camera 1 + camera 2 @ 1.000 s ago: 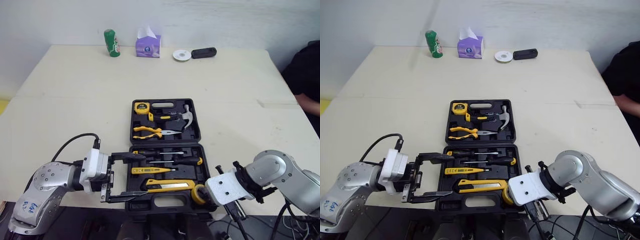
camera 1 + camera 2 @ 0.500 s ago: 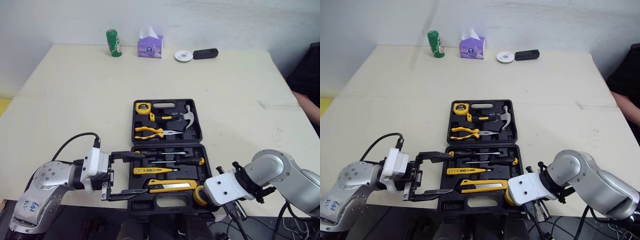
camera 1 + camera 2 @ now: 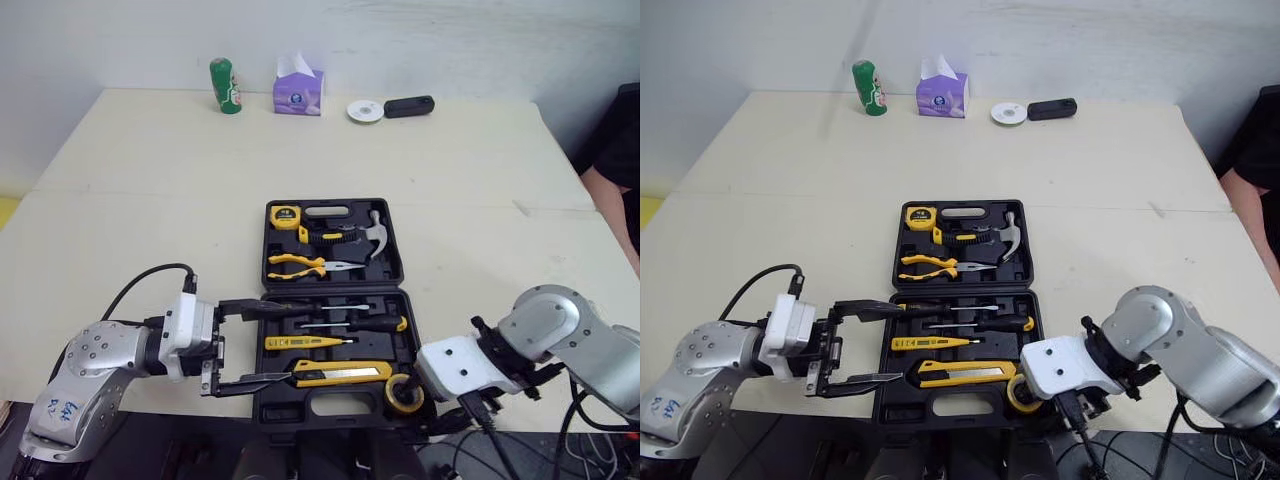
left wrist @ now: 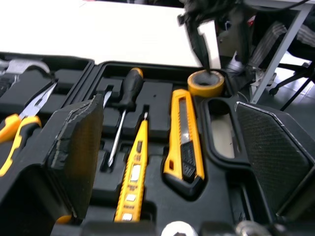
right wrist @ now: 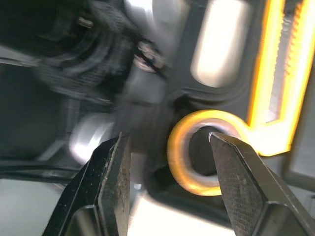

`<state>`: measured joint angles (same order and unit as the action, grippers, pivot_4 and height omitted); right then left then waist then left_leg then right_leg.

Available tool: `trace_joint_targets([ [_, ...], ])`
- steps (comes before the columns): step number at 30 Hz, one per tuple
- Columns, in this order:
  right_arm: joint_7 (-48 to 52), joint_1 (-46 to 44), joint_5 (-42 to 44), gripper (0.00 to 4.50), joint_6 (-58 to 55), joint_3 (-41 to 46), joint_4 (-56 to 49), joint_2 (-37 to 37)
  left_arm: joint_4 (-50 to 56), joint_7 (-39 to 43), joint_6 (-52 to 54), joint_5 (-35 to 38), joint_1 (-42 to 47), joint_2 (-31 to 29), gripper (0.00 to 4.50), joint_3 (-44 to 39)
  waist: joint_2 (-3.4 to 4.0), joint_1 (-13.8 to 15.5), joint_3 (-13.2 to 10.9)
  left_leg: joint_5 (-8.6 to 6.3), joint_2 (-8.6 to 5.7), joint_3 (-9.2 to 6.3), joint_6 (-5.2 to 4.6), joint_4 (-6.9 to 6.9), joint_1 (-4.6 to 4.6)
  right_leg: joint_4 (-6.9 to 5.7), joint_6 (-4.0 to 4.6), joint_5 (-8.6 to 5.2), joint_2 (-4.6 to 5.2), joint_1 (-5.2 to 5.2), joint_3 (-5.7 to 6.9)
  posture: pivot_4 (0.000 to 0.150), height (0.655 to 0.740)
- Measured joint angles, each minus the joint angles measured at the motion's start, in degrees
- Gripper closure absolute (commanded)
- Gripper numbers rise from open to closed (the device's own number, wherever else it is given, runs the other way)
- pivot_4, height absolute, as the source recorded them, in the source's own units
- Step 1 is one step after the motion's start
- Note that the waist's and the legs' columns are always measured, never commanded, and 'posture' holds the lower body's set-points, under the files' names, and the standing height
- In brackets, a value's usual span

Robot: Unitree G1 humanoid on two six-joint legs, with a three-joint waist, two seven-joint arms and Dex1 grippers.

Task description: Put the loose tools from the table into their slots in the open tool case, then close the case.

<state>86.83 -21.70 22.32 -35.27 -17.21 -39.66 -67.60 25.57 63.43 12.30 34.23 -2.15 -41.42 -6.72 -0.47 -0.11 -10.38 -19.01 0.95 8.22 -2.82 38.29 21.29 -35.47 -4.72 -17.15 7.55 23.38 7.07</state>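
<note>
The black tool case (image 3: 290, 410) lies open near the table's front edge. Its far half holds a tape measure (image 3: 284, 214), a hammer (image 3: 372, 232) and pliers (image 3: 305, 265). Its near half holds screwdrivers (image 3: 350, 322), a yellow tester pen (image 3: 305, 342) and a yellow utility knife (image 3: 340, 373). A yellow tape roll (image 3: 405, 395) sits in its front right corner. My left gripper (image 3: 292, 342) is open over the near half's left side. My right gripper (image 5: 167, 140) is open just right of the case, with one finger at the tape roll's hole and the other outside the roll.
At the table's far edge stand a green can (image 3: 225, 85), a purple tissue box (image 3: 298, 90), a white disc (image 3: 362, 110) and a black object (image 3: 408, 105). A person's arm (image 3: 610, 200) shows at the right edge. The case sits close to the table's front edge.
My right gripper has risen slightly and opened, uncovering the tape roll in the case's front right corner. The left gripper has stayed open in place.
</note>
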Motion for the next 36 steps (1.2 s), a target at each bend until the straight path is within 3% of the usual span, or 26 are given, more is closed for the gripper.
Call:
trace_joint_targets([
  [5, -0.23, 2.69, 3.86, 1.88, 0.45, 4.01, 2.21, 0.77, -1.21, -0.02, -0.86, -0.73, 0.88, 0.15, 0.0, 0.04, 0.0, 0.02, 0.0, -0.01, 0.0, 0.0, 0.0, -0.01, 0.01, 0.0, 0.0, 0.0, 0.0, 0.0, 0.0, 0.15, 0.74],
  [8, -0.29, 8.89, 12.53, 1.88, 3.43, 13.21, 5.23, 6.76, -1.36, -0.05, -1.53, -1.05, 0.85, 0.21, 0.0, 0.08, -0.07, 0.11, 0.0, 0.0, -0.01, 0.0, -0.01, -0.04, 0.0, 0.02, 0.0, 0.0, -0.01, -0.04, 0.03, 0.15, 0.74],
  [12, -1.92, 14.18, 15.37, 2.85, 4.17, 18.53, 7.74, 7.96, -1.93, 0.0, -2.34, -1.5, 0.83, 0.19, 0.0, -0.08, -0.07, 0.17, 0.0, -0.01, -0.01, 0.0, -0.04, 0.0, -0.01, 0.0, 0.0, 0.0, 0.0, -0.06, 0.03, 0.15, 0.74],
  [13, -4.47, 16.86, 14.0, 3.61, 7.31, 20.35, 9.0, 10.92, -2.43, 0.07, -2.75, -1.7, 1.51, 0.2, 0.0, -0.04, -0.17, 0.24, 0.06, -0.01, 0.0, -0.03, -0.03, -0.03, -0.04, 0.0, 0.0, 0.01, -0.01, -0.07, 0.05, 0.15, 0.74],
  [14, -4.9, 17.29, 13.56, 3.85, 7.93, 20.28, 9.28, 11.49, -2.69, 0.07, -2.8, -1.74, 1.64, 0.2, 0.0, -0.03, -0.17, 0.23, 0.06, -0.01, 0.0, -0.02, -0.02, -0.03, -0.06, 0.0, 0.0, 0.01, -0.01, -0.08, 0.04, 0.15, 0.74],
  [15, -6.14, 18.51, 12.55, 4.38, 9.95, 20.27, 9.85, 13.08, -3.39, 0.11, -2.87, -1.8, 1.89, 0.18, 0.0, -0.03, -0.11, 0.22, 0.03, -0.01, -0.01, 0.02, -0.02, -0.04, -0.04, 0.0, -0.01, 0.01, -0.01, -0.07, 0.03, 0.15, 0.74],
  [19, -7.31, 21.07, 8.31, 4.38, 21.13, 18.48, 12.21, 19.76, -3.93, 0.77, -2.27, -1.82, 3.08, -0.03, 0.0, 0.37, -0.1, 0.06, 0.02, 0.0, -0.01, 0.08, 0.0, -0.06, -0.06, -0.06, 0.0, 0.01, -0.05, -0.02, 0.0, 0.15, 0.74],
  [36, -5.09, 22.98, -1.79, 4.38, 38.84, 8.92, 22.93, 21.77, -1.04, 3.95, 4.58, 2.85, 1.91, -4.15, 0.0, -0.99, -0.1, 0.01, 0.02, 0.02, 0.01, 0.06, 0.03, -0.03, -0.12, -0.11, 0.02, -0.01, -0.06, -0.04, 0.0, 0.15, 0.74],
])
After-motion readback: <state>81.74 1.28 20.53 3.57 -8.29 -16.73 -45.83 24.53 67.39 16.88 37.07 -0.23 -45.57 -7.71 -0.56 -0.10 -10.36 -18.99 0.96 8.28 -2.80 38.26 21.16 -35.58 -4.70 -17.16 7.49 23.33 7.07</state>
